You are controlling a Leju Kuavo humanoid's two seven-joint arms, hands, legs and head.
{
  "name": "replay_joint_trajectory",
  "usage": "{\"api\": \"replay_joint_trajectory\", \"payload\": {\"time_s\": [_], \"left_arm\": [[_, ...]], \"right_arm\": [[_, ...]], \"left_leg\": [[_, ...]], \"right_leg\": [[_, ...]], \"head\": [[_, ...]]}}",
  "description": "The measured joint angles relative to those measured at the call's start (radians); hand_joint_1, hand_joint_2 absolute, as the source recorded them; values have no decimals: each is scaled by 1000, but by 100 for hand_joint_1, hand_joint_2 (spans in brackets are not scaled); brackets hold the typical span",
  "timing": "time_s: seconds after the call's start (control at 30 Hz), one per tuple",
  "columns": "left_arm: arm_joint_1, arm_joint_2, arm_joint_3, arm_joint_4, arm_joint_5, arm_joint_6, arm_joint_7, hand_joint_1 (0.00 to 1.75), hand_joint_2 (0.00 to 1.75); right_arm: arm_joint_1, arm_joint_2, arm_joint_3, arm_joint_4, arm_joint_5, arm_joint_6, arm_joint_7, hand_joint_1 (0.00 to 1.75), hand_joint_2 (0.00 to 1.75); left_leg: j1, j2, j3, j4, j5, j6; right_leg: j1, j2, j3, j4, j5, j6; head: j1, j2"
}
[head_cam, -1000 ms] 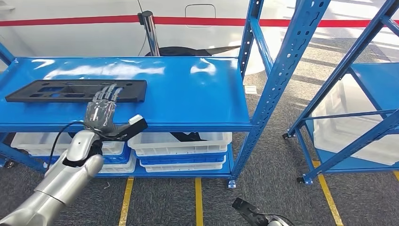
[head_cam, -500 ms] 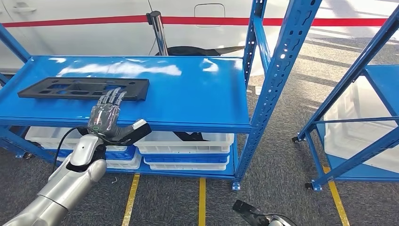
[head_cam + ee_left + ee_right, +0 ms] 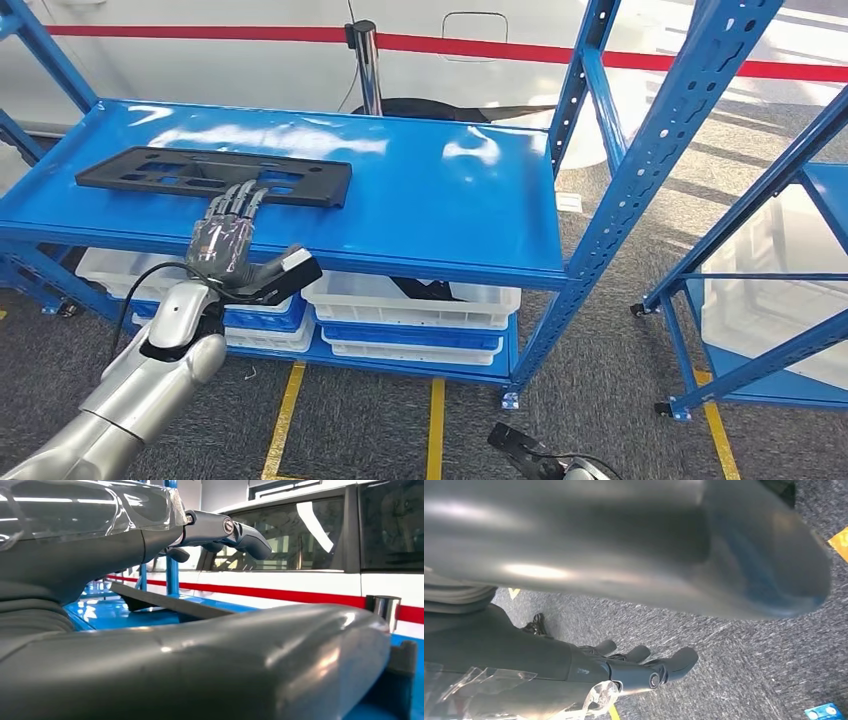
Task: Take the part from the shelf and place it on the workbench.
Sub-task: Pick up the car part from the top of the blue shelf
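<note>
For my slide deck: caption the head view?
Left hand reaching over the black part on the blue shelf.

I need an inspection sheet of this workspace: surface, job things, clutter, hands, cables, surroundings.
Surface: blue shelf, glossy, with reflections.
Job things: black part lies flat on the shelf, toward its left side.
Clutter: white bins stacked under the shelf.
Hands: left hand open, fingertips at the part's near edge; right hand hangs open over the floor.
Cables: black cable loops at the left wrist.
Surroundings: grey carpet, yellow floor lines, white vehicle behind a red barrier belt, second rack at right.
</note>
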State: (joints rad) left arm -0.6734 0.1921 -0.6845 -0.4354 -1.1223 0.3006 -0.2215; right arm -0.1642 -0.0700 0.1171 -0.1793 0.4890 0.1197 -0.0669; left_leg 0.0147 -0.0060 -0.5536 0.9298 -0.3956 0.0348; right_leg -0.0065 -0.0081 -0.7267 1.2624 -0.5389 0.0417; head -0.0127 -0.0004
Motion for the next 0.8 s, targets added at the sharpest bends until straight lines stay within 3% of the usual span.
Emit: {"api": "replay_joint_trajectory", "payload": {"time_s": [0.03,0.1,0.17,0.3,0.33,0.4,0.47,0.5,0.53,0.6,0.63,0.67,0.8], "left_arm": [[0,0,0,-1,0,-1,1,0,0],[-1,0,0,-4,4,-4,5,0,0],[-3,0,1,-6,11,-8,9,0,0],[-5,1,1,-8,16,-11,15,0,0],[-6,2,1,-8,16,-11,15,0,0],[-5,2,1,-8,15,-11,15,0,0],[-1,2,1,-8,14,-11,15,0,0],[0,2,1,-8,14,-11,15,0,0],[0,2,1,-8,14,-11,15,0,0],[-5,2,1,-8,14,-10,15,0,0],[-6,2,1,-8,13,-10,15,0,0],[-6,2,1,-8,13,-9,15,0,0],[-6,2,2,-8,12,-6,15,0,0]], "right_arm": [[0,-1,0,0,-2,0,1,0,0],[0,-2,0,0,-5,-1,3,0,0],[-1,-3,0,0,-6,-1,4,0,0],[-2,-1,0,0,-6,-1,5,0,0],[-3,0,0,0,-6,-1,5,0,0],[-3,-1,-1,0,-6,-1,5,0,0],[-2,-1,-1,0,-6,-1,5,0,0],[-2,-1,-1,0,-6,-1,6,0,0],[-2,0,-1,0,-6,-1,6,0,0],[-2,1,-1,0,-6,-1,6,0,0],[-3,2,-1,0,-5,-1,6,0,0],[-3,1,-1,0,-5,-1,6,0,0],[-4,-1,-2,0,-4,-1,6,0,0]], "left_leg": [[1,-4,2,0,-1,-1],[0,-12,4,1,-4,-6],[-4,-17,2,2,-8,-14],[-1,-16,-13,26,-27,-33],[0,-14,-32,68,-50,-38],[1,-10,-103,215,-114,-46],[2,-9,-163,321,-138,-50],[2,-9,-165,314,-121,-49],[2,-7,-144,262,-85,-48],[0,2,-75,107,-10,-41],[-3,5,-49,49,10,-36],[-6,7,-36,20,15,-32],[-3,3,-30,7,12,-8]], "right_leg": [[-1,0,23,-51,34,-2],[-2,7,96,-207,105,-6],[-1,14,136,-297,130,-13],[-2,10,142,-313,129,-35],[-4,9,144,-315,130,-41],[-4,8,146,-316,128,-48],[-4,8,148,-315,125,-49],[-4,9,151,-315,124,-49],[-4,9,154,-315,121,-47],[-2,9,162,-314,114,-40],[1,9,163,-313,111,-36],[3,9,162,-313,109,-32],[3,7,154,-291,90,-13]], "head": [[0,0],[0,0],[0,0],[-2,0],[-3,0],[-6,0],[-6,0],[-6,0],[-6,0],[-6,0],[-6,0],[-6,0],[-5,0]]}}
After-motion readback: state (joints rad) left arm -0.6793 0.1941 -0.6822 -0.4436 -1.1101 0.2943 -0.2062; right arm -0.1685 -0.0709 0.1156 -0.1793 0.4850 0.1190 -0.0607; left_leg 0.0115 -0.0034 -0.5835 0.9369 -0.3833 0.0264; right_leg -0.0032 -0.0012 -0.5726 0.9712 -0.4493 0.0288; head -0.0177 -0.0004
